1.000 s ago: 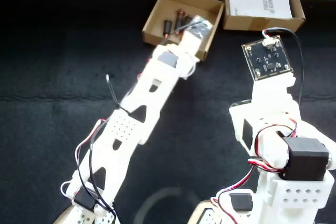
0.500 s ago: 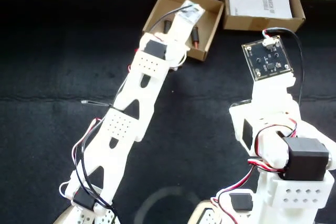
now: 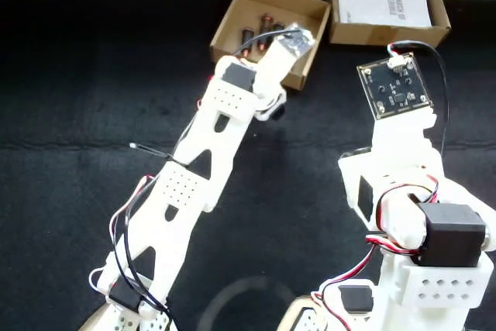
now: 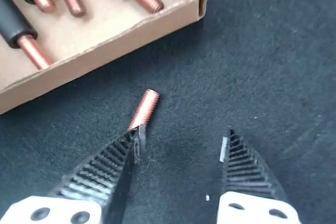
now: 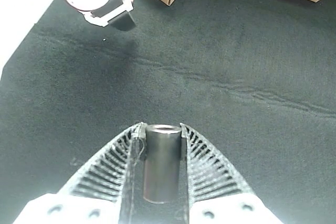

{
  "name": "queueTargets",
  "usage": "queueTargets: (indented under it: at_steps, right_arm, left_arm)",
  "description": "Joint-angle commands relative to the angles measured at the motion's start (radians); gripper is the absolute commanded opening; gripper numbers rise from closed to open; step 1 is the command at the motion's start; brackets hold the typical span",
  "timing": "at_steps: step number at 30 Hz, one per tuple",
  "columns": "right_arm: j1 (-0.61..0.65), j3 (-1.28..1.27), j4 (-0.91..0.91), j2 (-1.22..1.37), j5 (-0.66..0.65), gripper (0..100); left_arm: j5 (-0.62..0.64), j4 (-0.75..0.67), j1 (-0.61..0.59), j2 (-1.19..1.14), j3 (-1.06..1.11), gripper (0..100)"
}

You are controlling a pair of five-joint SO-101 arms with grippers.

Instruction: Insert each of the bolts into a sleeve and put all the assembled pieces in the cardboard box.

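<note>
Just outside the cardboard box (image 4: pixel 105 45) a bare copper bolt (image 4: pixel 144 109) lies on the black mat, its end touching one fingertip of my open left gripper (image 4: pixel 181 142). Inside the box (image 3: pixel 229 21) lie several assembled pieces (image 4: pixel 21 32), black sleeves with copper bolts; the high view shows them too (image 3: pixel 263 30). The left arm stretches to the box's near edge, its gripper (image 3: pixel 273 108) hanging below the wrist. My right gripper (image 5: pixel 161 137) is shut on a dark sleeve (image 5: pixel 160 166), open end up, above bare mat.
A second cardboard box (image 3: pixel 387 29) holding a printed sheet stands to the right of the first. The right arm's wrist board (image 3: pixel 395 87) sits near it. Black mat (image 3: pixel 93 98) spreads open to the left and between the arms.
The left wrist swung deeper over the box, then came back to its near edge. The right arm has kept still with the sleeve.
</note>
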State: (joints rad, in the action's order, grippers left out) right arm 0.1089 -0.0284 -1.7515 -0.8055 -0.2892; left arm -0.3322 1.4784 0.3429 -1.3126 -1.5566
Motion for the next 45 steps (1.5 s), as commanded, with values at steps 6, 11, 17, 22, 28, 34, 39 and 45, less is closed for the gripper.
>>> queueTargets:
  at_steps: [6, 11, 17, 22, 28, 34, 39, 45]
  right_arm:
    - [-0.01, 0.001, -0.004, -0.012, -0.003, 0.8]
    - [-0.01, 0.001, -0.004, -0.012, -0.002, 0.8]
    - [-0.01, 0.001, -0.004, -0.012, -0.002, 0.8]
    - [-0.01, -0.028, -0.001, -0.012, -0.002, 0.8]
    - [-0.01, -0.061, -0.001, -0.013, -0.002, 0.8]
    - [-0.01, -0.067, 0.019, -0.013, -0.002, 0.8]
    - [-0.01, -0.067, 0.027, -0.013, -0.002, 0.8]
    - [-0.01, -0.067, 0.027, -0.013, -0.003, 0.8]
  left_arm:
    - [-0.06, -0.077, -0.021, 0.061, 0.13, 24]
    - [-0.135, -0.176, -0.039, 0.061, 0.223, 14]
    - [-0.245, -0.238, -0.05, 0.061, 0.271, 2]
    - [-0.245, -0.238, -0.05, 0.067, 0.263, 2]
    - [-0.244, -0.238, -0.064, 0.062, 0.137, 2]
    - [-0.244, -0.25, -0.07, 0.061, 0.15, 2]
    - [-0.247, -0.213, -0.068, 0.061, 0.205, 1]
    - [-0.247, -0.25, -0.053, 0.059, 0.208, 1]
